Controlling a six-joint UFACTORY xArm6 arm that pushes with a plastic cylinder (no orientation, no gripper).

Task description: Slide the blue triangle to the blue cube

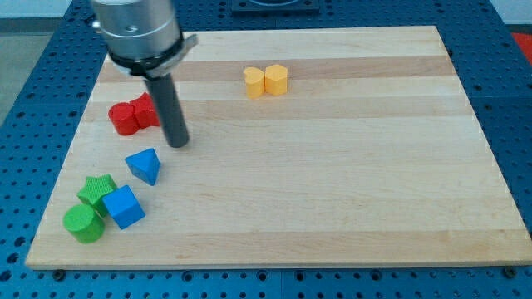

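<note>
Starting at the view's left, a green cylinder (82,223) sits near the bottom left corner of the wooden board (332,166), with a second green block (97,191) touching it just above; that one's shape I cannot make out surely. Touching only the upper one on its right is the blue cube (124,207), turned a little so a corner faces the view's bottom. Just above the cube and slightly to the right lies the blue triangle (145,165), close to the cube but with a narrow strip of wood showing between them.

Higher on the left, two red blocks touch one another: a red cylinder (124,119) and, behind it to the right, another red block (146,109) partly hidden by the rod, its shape unclear.

The arm comes in from the view's top left, its grey round housing (137,31) cut off by the frame edge. From it the dark rod (169,104) runs down almost upright, leaning slightly to the right. My tip (178,144) rests on the board just right of the red blocks and just above and right of the blue triangle, apart from it. The arm carries no hand, only this plain rod, touching no block at its tip.

Further right, near the top middle, two yellow blocks (265,80) stand pressed together, well apart from everything else
</note>
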